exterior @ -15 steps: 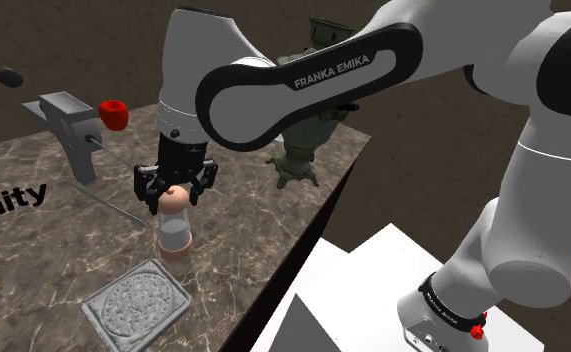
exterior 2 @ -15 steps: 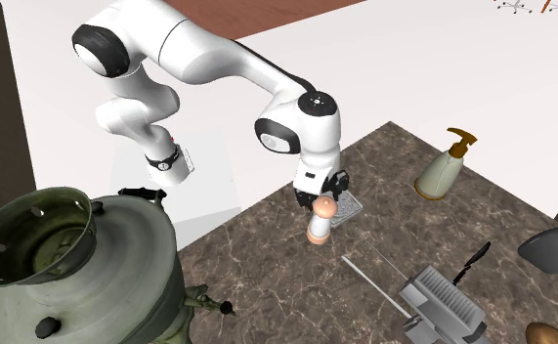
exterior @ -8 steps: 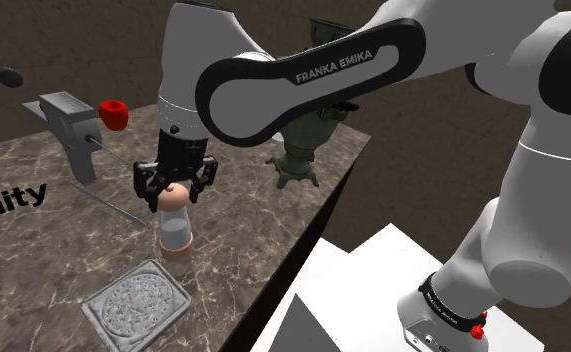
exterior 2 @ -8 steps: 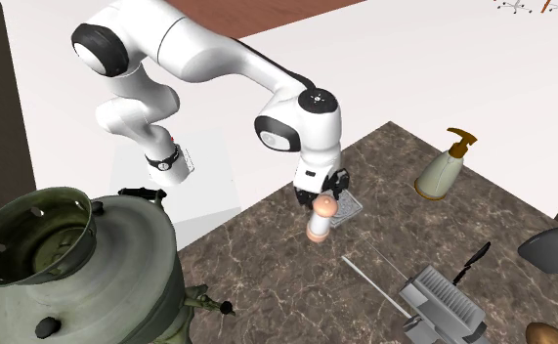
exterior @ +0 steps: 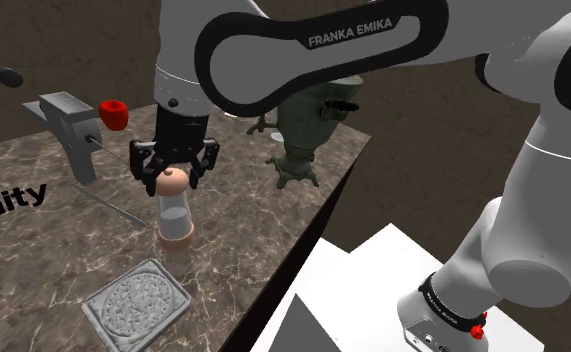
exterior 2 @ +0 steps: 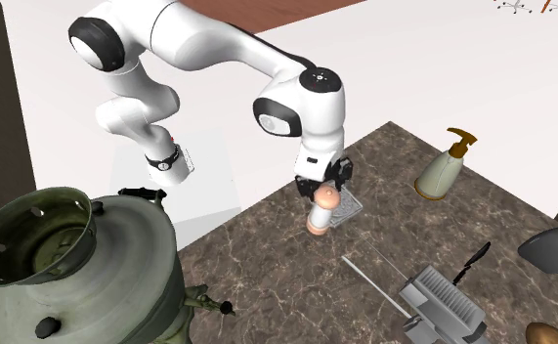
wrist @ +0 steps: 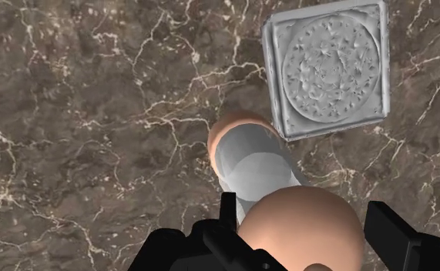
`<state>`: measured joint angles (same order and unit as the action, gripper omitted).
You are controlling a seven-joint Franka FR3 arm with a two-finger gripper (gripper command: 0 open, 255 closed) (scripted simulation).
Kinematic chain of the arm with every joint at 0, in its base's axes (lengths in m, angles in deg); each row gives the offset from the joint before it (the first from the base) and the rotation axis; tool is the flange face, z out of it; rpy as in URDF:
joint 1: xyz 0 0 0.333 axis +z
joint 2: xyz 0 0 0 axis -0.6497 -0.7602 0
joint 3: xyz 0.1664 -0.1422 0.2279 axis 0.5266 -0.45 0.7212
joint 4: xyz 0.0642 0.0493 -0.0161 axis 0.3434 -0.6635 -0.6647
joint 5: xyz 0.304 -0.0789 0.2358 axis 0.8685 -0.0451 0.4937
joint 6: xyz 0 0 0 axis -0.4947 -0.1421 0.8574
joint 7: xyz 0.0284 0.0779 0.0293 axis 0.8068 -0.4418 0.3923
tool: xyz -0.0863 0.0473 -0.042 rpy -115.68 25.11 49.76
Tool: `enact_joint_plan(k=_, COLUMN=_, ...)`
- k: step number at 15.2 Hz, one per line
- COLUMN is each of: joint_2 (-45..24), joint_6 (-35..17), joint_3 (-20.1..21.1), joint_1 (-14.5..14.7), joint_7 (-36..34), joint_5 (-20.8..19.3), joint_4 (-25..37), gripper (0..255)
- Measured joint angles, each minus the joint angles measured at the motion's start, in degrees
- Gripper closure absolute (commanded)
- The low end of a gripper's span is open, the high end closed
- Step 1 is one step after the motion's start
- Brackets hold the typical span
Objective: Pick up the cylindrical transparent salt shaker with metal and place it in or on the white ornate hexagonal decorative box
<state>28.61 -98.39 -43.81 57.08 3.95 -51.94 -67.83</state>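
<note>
The salt shaker has a clear grey body with a rounded tan cap and a tan base. My gripper is shut on its cap, and the shaker hangs upright just above the brown marble counter. From the second exterior view the gripper clasps the shaker from above. In the wrist view the fingers flank the cap of the shaker. The pale grey ornate box lies flat on the counter close to the shaker, toward the counter's near corner; it is also seen as the box and the box.
A dark green urn stands near the counter's edge by the stand. A grey slicer with a red object beside it sits at the back. A soap dispenser stands at the far corner.
The gripper has risen with the shaker in its grasp; the shaker's base has come up off the counter. The box has not moved.
</note>
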Motion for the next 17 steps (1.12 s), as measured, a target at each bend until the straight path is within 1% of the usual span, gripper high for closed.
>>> enact_joint_plan(k=17, joint_2=2.09, joint_6=12.47, joint_3=0.56, joint_1=0.08, joint_7=-0.19, joint_5=1.05, joint_4=10.67, gripper=255)
